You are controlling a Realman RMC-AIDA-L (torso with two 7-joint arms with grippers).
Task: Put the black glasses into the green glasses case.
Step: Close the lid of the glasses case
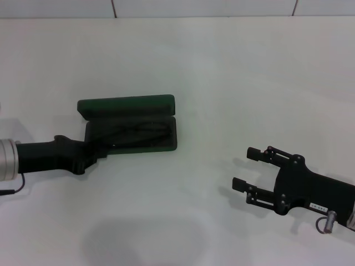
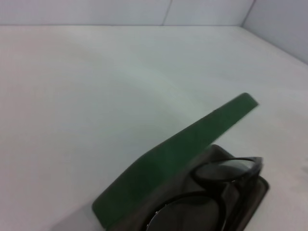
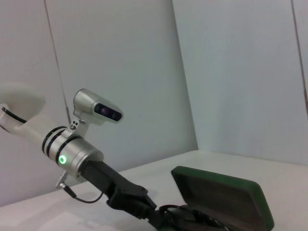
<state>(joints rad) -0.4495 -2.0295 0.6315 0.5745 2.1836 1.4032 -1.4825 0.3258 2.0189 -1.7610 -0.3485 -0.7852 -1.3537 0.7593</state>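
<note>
Left end effector [image 1: 102,151] is sitting at case's left edge; grip unclear. Black glasses [image 1: 138,130] are lying inside the open green glasses case [image 1: 133,124]. Right end effector [image 1: 247,168] is hovering lower right, jaws apart, empty, open counter [image 1: 233,72] around.

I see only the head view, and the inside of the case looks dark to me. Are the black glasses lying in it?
Observer: Yes. The left wrist view shows the black glasses lying in the lined tray of the green glasses case.
Operator: How is the lid standing?
Observer: In the right wrist view it stands roughly upright behind the tray.
Operator: Where is the left gripper?
Observer: The right wrist view shows the left gripper low at the case's end, beside the glasses; contact I cannot tell. The right gripper is open, apart from the case.
</note>
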